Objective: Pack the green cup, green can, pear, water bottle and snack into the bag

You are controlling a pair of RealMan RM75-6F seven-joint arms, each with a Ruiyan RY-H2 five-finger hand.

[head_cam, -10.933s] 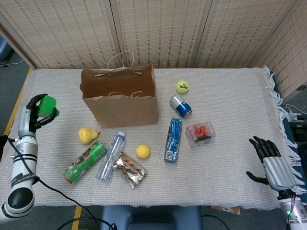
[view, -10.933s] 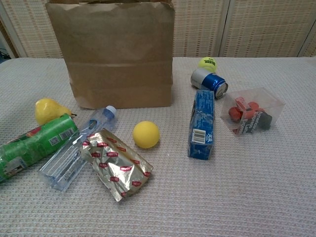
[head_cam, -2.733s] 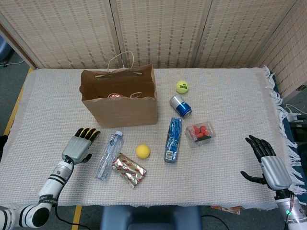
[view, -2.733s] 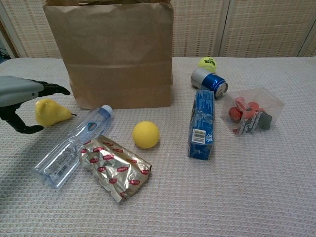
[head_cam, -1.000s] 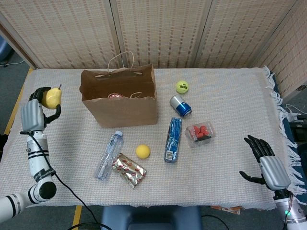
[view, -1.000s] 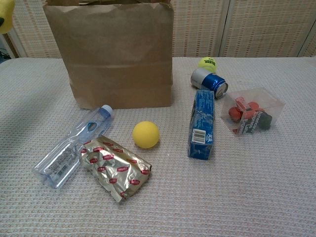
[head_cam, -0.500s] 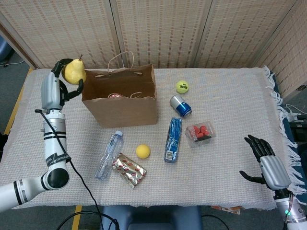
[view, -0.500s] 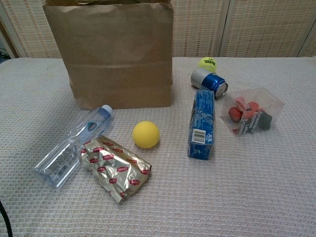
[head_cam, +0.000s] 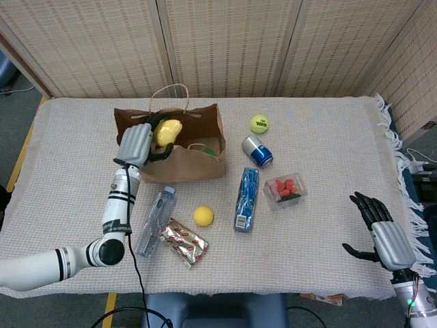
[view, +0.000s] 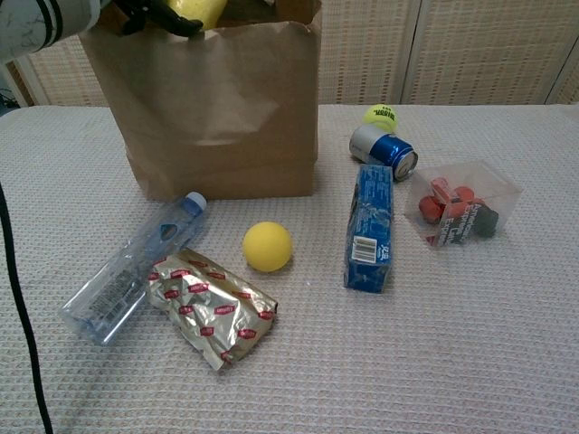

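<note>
Since half a second ago the left hand (head_cam: 136,145) is swinging in from beside the brown paper bag (head_cam: 198,162) to right over its open mouth. From the head view, it is gripping the pear (head_cam: 166,131), fingers curled round it, just above the opening. The right hand (head_cam: 382,234) is hovering empty, fingers spread. From the chest, dark fingertips (view: 163,20) are clasping the pear (view: 201,9) at the bag's (view: 226,108) top edge.

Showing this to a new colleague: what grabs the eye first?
The left robot hand holding the yellow pear over the open brown paper bag at the table's back left. In front of the bag lie the water bottle and foil snack.
</note>
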